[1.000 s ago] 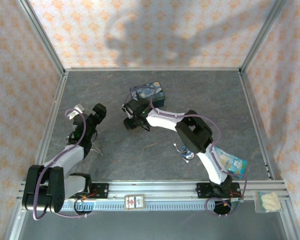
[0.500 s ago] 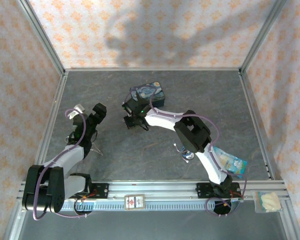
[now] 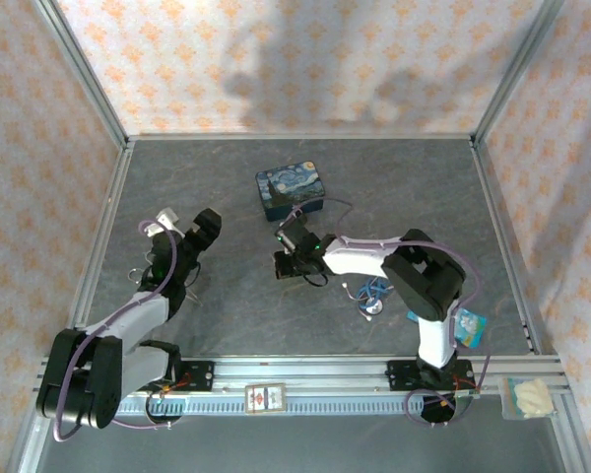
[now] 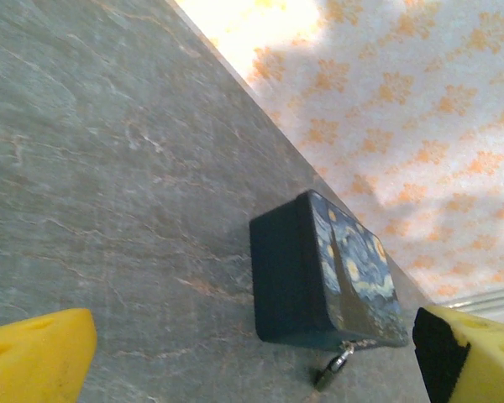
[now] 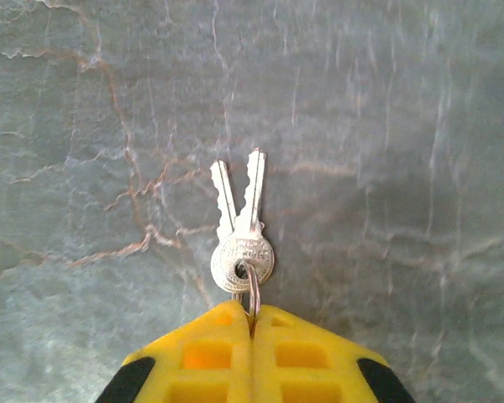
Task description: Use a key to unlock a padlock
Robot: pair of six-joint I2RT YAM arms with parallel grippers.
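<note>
The right tool [image 5: 252,332] is pinching the ring [image 5: 253,290] of the key [image 5: 250,210], whose blade is pointing straight away from it. What is probably the padlock [image 4: 334,369] is at the middle of the painted box's front side, nearer this tool than the spread left tool [image 4: 252,357].

I can't read any words or numbers here. The key [image 5: 242,254] has tiny stamped letters on its round head, but they are too blurry for me. A small white card [image 3: 267,397] on the metal rail [image 3: 335,390] has marks too small to read.
</note>
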